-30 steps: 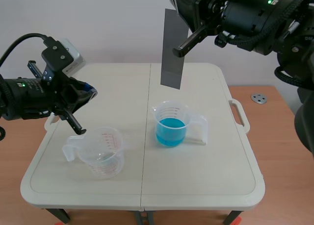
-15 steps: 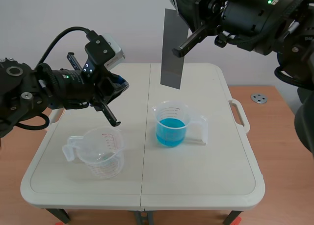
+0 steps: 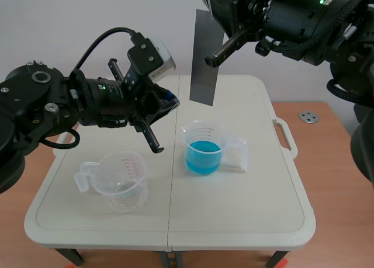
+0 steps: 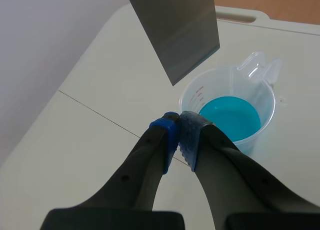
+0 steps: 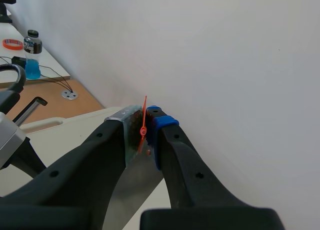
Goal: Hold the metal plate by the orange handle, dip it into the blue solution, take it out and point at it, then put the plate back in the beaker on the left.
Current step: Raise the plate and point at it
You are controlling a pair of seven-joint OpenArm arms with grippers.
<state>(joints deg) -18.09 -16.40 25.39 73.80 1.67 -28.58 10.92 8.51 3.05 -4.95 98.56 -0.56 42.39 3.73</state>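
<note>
Right fingers (image 5: 145,126): clenched on the thin orange handle (image 5: 144,115), seen edge-on between the pads. The metal plate (image 3: 204,58) hangs straight down from that grip. It is a flat, plain grey rectangle with no marks on the face shown. It is held high over the far half of the desk (image 3: 245,221), and its lower edge is above the beaker of blue solution (image 3: 204,148) and well clear of the liquid.

Left fingers (image 4: 179,134): clenched on nothing, pads pressed together. The tips point toward the plate's lower corner (image 4: 175,77), near it but not touching. The blue solution (image 4: 230,117) lies just ahead of and below them.

The filled beaker is clear plastic with a spout and a side handle, filled with blue to roughly two-thirds. The empty beaker (image 3: 120,180) is the same type and stands on the near left of the desk, well apart from the first.

Writing: both beakers have red graduation scales, with figures too small to read. No brand is legible.

Change from the earlier frames: my left arm has swung up from the desk's left edge toward the centre, so its fingers now sit beside the plate. My right arm, the plate and both beakers have stayed in place.
</note>
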